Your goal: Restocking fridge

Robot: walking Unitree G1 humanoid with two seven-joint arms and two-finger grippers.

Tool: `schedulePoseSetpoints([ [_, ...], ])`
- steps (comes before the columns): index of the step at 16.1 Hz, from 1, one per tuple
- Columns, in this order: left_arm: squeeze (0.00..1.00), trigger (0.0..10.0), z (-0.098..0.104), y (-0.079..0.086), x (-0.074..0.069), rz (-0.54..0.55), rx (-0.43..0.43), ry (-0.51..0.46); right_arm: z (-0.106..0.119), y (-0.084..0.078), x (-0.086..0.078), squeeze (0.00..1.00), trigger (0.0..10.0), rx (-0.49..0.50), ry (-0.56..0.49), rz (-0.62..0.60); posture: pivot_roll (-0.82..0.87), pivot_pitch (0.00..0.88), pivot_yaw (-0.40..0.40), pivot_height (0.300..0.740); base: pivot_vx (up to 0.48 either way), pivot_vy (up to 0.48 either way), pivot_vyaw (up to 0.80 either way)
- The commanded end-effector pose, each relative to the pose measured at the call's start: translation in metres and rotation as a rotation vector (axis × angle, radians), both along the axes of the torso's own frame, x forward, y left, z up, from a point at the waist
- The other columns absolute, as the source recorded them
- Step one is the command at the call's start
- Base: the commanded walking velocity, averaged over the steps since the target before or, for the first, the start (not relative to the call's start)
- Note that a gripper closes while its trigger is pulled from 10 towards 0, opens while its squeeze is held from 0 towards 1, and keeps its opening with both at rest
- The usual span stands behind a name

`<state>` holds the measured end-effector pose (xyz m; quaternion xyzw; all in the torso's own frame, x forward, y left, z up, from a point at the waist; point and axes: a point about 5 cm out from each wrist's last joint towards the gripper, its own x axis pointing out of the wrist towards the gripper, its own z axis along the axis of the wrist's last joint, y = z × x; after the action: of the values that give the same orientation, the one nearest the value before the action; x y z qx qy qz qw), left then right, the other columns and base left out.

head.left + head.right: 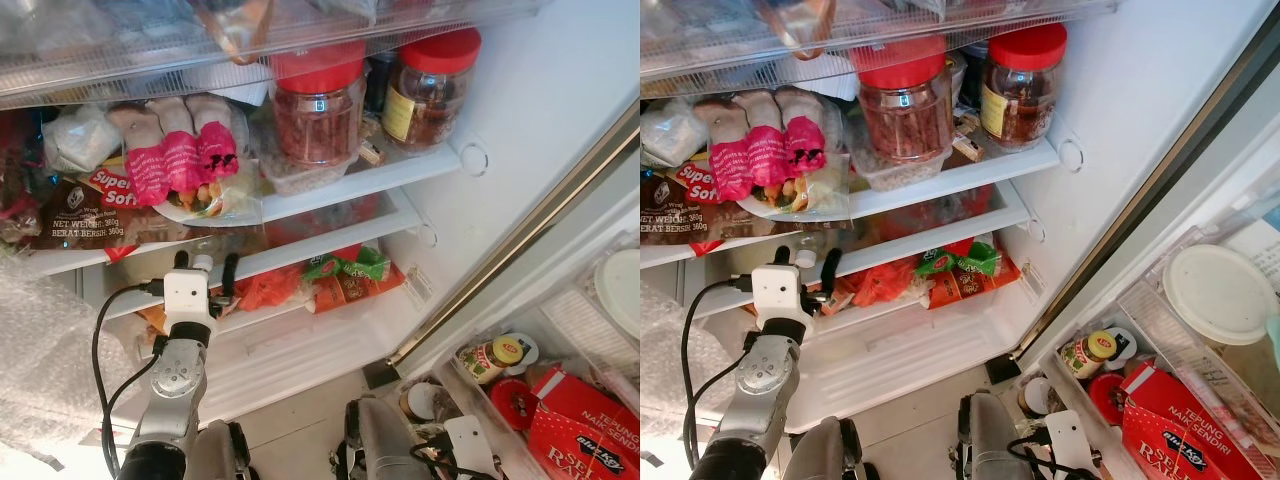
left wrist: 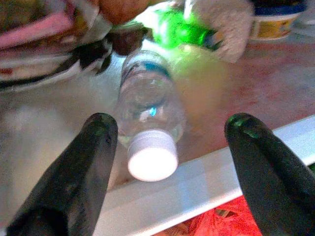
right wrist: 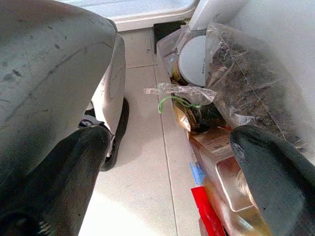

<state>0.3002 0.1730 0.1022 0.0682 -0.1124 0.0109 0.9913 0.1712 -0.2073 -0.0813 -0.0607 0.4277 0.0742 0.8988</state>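
My left gripper (image 2: 165, 162) hangs spread, its fingers either side of the water bottle (image 2: 147, 118) lying on the fridge shelf (image 2: 206, 184); nudged, it could roll off.

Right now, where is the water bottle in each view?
Left eye view: water bottle, white cap at the middle shelf's edge.
Right eye view: same spot, lower left.
Left wrist view: centre, lying cap toward the camera.
Right wrist view: faces the floor instead.
Shared landmark: the open left claw flanking the cap.
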Motion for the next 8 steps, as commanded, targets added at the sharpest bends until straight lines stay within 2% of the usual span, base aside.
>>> schedulePoseSetpoints([
  [1,1.0,10.0,-0.002,-0.004,-0.009,-0.033,0.034,-0.001,-0.009,0.006,-0.017,0.0,10.0,0.018,0.072,0.024,-0.13,0.215,-0.04,0.626,0.0,0.0,0.0],
  [2,1.0,10.0,0.0,-0.006,-0.013,-0.044,0.042,-0.009,-0.009,0.006,-0.017,0.0,10.0,0.018,0.073,0.024,-0.13,0.214,-0.04,0.626,0.0,0.0,0.0],
  [3,0.0,10.0,0.001,-0.005,-0.017,-0.042,0.05,-0.018,-0.009,0.006,-0.017,0.0,10.0,0.018,0.073,0.024,-0.13,0.212,-0.038,0.626,0.0,0.0,0.0],
  [5,0.0,10.0,0.002,0.002,-0.024,-0.018,0.052,-0.032,-0.009,0.006,-0.018,0.0,10.0,0.018,0.073,0.023,-0.13,0.209,-0.036,0.626,0.0,0.0,0.0],
  [8,0.0,10.0,-0.008,0.005,-0.035,-0.013,0.057,0.029,-0.009,0.006,-0.018,0.0,10.0,0.018,0.073,0.022,-0.13,0.197,-0.035,0.626,0.0,0.0,0.0],
])
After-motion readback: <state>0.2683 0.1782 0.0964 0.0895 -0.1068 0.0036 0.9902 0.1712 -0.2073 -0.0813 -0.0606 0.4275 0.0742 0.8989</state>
